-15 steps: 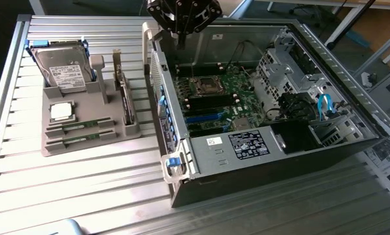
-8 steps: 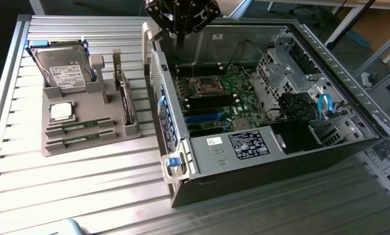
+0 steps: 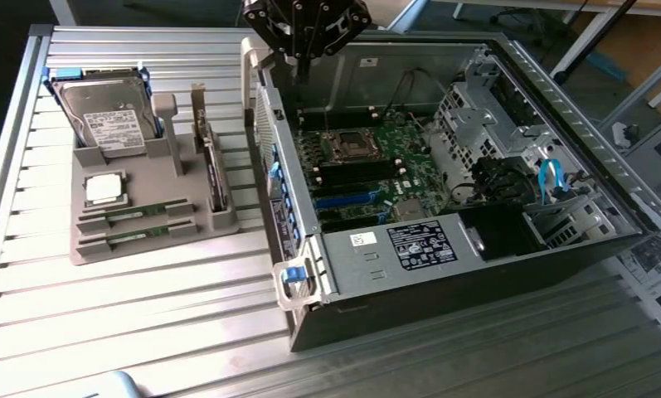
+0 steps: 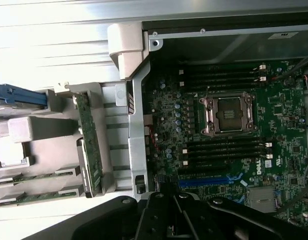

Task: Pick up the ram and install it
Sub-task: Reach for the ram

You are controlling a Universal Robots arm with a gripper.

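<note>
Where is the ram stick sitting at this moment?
In the exterior view, the ram stick and its twin lie side by side in the grey holder on that view's left, next to the square CPU chip and beside the open computer case.

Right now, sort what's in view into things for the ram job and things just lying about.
For the job: ram stick, its twin, gray holder, memory slots on the motherboard.
Lying about: hard drive, CPU chip, upright card.
</note>
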